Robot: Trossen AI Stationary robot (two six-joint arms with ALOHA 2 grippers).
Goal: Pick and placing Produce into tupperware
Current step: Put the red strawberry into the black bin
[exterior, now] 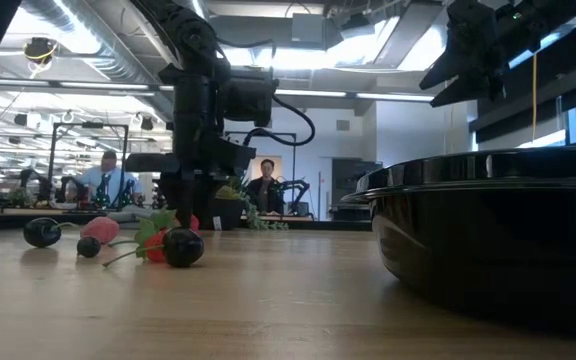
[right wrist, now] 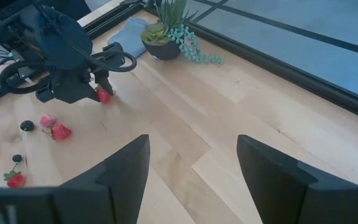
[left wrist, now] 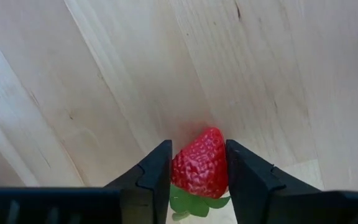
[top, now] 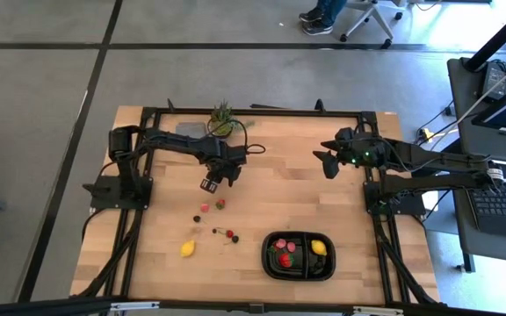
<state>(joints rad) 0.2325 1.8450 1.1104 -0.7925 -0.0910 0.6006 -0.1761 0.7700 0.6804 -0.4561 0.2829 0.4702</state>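
My left gripper (top: 209,184) (left wrist: 197,180) points down over the table's middle left, shut on a red strawberry (left wrist: 199,165) (right wrist: 104,95). More produce lies near it toward the table's near edge: a strawberry (top: 220,204), a pink bit (top: 205,208), dark cherries (top: 218,232) and a lemon (top: 188,248). The black tupperware tray (top: 271,261) sits at the near right with a strawberry (top: 285,258) and a lemon (top: 319,247) in it. My right gripper (top: 328,164) (right wrist: 194,168) waits open, high over the table's right side. My left gripper pinches the strawberry by its two sides (left wrist: 178,168), one finger (left wrist: 154,174) on each side. The fingers come from above, pointing down. The berry's tip points sideways over the table and its green leaves (left wrist: 194,205) sit at the other end. It seems just clear of the wood.
A green potted plant (top: 222,118) and a grey cloth (top: 190,129) stand at the table's far edge. Bare wood lies between my left gripper and the tray. People (exterior: 263,185) sit in the room beyond the table.
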